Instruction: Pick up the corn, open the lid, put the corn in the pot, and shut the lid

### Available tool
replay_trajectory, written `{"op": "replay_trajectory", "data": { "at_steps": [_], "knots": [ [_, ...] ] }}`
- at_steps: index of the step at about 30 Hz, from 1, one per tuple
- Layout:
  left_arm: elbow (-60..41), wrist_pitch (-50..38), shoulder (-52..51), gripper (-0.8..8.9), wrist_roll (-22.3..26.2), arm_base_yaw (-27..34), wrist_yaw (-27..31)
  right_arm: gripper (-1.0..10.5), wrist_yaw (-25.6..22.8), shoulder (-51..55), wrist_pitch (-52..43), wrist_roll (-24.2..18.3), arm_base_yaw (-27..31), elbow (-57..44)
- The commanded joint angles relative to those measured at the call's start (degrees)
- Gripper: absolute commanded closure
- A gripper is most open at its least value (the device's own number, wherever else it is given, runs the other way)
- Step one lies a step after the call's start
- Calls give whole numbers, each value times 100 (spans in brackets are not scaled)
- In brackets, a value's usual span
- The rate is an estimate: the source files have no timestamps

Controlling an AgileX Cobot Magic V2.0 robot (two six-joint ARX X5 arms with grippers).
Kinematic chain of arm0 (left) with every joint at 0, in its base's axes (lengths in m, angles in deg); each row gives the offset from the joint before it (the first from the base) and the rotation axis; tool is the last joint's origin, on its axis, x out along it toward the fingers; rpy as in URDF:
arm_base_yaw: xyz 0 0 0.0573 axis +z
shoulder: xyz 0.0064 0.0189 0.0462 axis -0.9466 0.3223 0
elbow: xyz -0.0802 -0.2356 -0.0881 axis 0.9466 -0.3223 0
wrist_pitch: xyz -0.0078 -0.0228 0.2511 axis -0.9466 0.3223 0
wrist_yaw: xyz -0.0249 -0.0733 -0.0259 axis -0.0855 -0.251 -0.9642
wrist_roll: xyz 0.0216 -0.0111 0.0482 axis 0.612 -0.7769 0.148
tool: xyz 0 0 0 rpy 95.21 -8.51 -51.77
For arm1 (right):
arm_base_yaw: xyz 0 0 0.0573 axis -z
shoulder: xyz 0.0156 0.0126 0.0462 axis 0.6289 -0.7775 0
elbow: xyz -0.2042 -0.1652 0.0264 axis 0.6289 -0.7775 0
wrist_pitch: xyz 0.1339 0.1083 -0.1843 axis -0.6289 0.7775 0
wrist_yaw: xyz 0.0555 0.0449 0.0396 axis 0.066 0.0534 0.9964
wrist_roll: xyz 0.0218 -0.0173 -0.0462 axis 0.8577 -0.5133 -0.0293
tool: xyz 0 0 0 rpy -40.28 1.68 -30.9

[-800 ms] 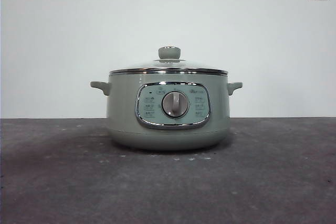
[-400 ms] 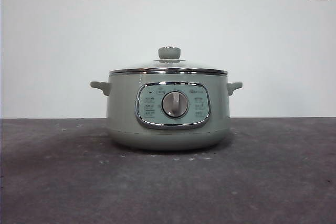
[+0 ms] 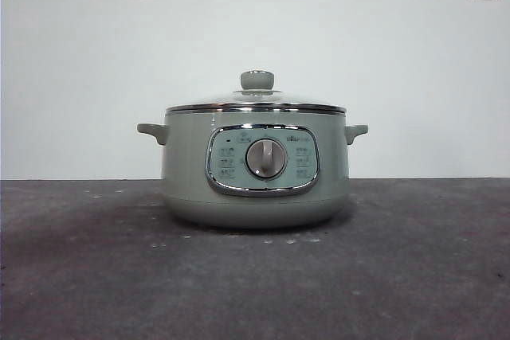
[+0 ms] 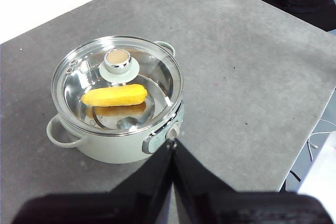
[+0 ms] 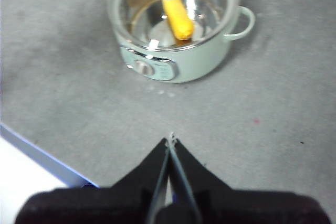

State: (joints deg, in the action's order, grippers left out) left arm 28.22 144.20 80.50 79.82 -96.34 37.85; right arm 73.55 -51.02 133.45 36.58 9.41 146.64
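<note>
A yellow-orange corn cob (image 4: 114, 95) lies flat inside the squat sage-green pot (image 3: 255, 189), under its seated clear glass lid (image 4: 117, 85). Both claws, left (image 4: 172, 142) and right (image 5: 170, 140), hang pinched closed and empty, well clear of the pot above the grey surface (image 5: 252, 108).

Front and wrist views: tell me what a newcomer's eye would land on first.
The pale green pot stands alone mid-table in the front view, its silver dial facing the camera. The glass lid sits closed on the pot, and through it the wrist views show the yellow corn lying inside. The left gripper and the right gripper hang above the table with fingers shut, both clear of the pot.
</note>
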Motion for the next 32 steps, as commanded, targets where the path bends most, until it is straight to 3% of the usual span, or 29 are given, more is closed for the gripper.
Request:
{"op": "replay_trajectory", "data": {
  "at_steps": [1, 15, 20, 24, 27, 32],
  "knots": [
    [9, -4, -2, 817, -17, 15, -13, 946, -219, -39, 140, 52, -4, -35],
    [9, 354, -2, 817, -48, 24, 28, 946, -444, -461, 140, 46, -4, -35],
    [9, 2, -22, 817, -142, 92, 90, 946, -446, -645, 140, 48, -4, -35],
    [7, -260, -72, 817, -136, 306, 560, 946, -446, -793, 140, 46, -4, -35],
    [-20, -645, -208, 817, 186, 614, 669, 946, -446, -894, 142, 46, -4, -35],
    [-859, -1993, -973, 817, 459, 1379, 442, 946, -446, -1027, 140, 46, -4, -35]
  ]
}}
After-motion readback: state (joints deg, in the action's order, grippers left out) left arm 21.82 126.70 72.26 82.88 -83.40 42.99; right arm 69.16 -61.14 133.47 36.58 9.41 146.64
